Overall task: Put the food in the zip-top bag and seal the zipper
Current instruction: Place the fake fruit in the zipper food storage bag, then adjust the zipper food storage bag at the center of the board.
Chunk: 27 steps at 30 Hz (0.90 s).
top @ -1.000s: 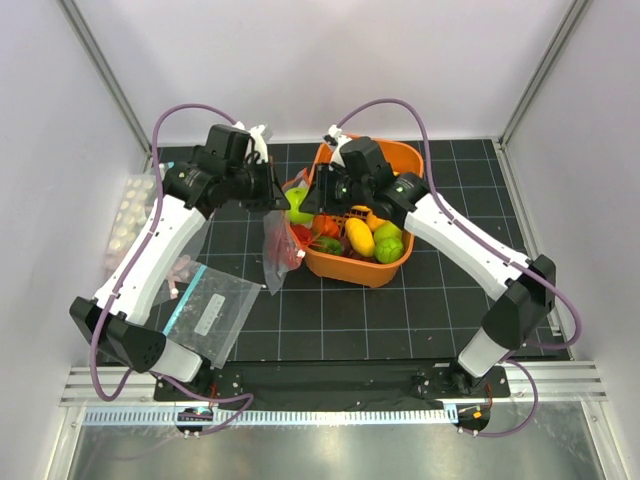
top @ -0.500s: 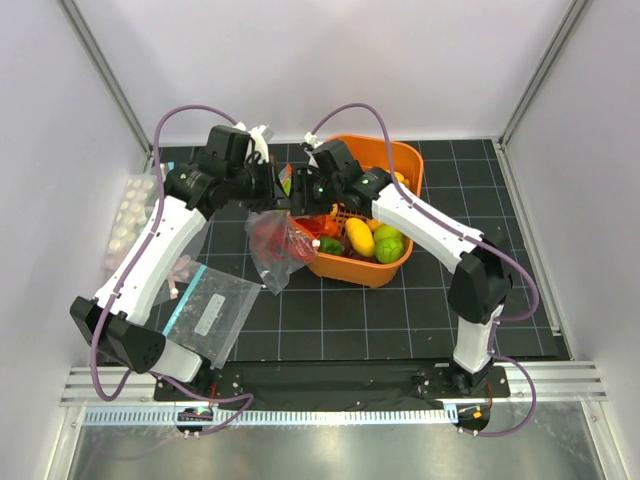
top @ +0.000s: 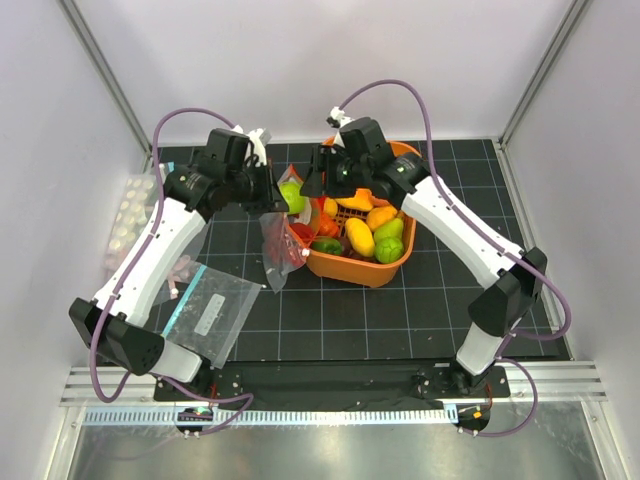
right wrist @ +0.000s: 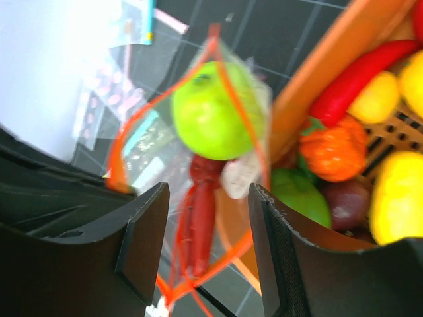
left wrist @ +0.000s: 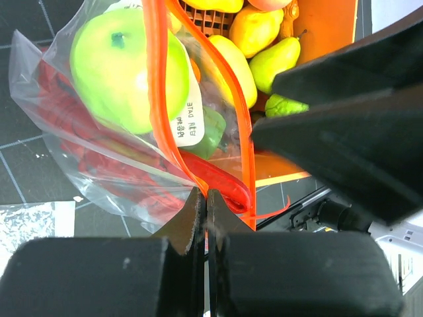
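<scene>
Bag: zip-top bag (top: 278, 245) hung beside basket (top: 370, 272), fruit (left wrist: 129, 66) and lobster (right wrist: 200, 198) inside — thin, floppy, slippery
Left gripper (left wrist: 205, 205): clamped on zipper (left wrist: 155, 99)
Right gripper (right wrist: 207, 244): parted, empty — best pinching the strip's free end

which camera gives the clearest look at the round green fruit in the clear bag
The left wrist view: the green fruit is large and sharp, stem dimple visible, in the zip-top bag. The right wrist view shows it whole but blurred; the top external view shows only a small patch.
</scene>
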### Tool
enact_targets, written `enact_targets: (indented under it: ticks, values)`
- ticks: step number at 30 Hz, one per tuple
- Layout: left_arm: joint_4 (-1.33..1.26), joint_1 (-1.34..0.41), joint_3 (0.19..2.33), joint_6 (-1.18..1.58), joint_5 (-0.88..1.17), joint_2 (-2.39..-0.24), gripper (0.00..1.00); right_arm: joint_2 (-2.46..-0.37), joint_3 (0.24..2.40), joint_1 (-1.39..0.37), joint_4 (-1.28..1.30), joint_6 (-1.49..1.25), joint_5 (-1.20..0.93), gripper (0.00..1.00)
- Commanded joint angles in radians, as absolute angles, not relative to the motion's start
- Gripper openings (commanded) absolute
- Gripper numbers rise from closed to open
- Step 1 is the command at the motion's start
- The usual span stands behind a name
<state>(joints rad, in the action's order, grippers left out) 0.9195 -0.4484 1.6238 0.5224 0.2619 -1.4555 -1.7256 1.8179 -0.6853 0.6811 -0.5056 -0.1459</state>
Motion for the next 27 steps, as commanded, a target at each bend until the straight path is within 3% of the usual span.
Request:
enact_targets:
  ticks: [1,7,15,17,18,20,27]
  values:
    - [0.882,-0.443,1.641,0.514,0.265,-1.416,0.00,-1.684,1.838,-0.666,0.753,-0.473,-0.101,0.58]
    - [0.899,-0.443,1.667,0.499,0.261,-1.422,0.00,-1.733,1.813,-0.666,0.776,-0.463,-0.109,0.58]
    - [0.923,-0.436,1.689,0.494,0.255,-1.417,0.00,-1.836,1.885,-0.689,0.793,-0.454,-0.144,0.49]
    - [0.934,-0.431,1.704,0.488,0.252,-1.419,0.00,-1.865,1.929,-0.695,0.830,-0.453,-0.141,0.41]
    - [0.939,-0.430,1.709,0.483,0.241,-1.419,0.00,-1.881,1.942,-0.701,0.837,-0.451,-0.140,0.18]
    - [0.971,-0.423,1.710,0.471,0.213,-1.420,0.00,-1.887,1.985,-0.719,0.842,-0.445,-0.121,0.05]
    - [1.138,-0.240,1.634,0.503,0.075,-1.416,0.00,-1.891,2.056,-0.808,0.873,-0.383,0.090,0.01]
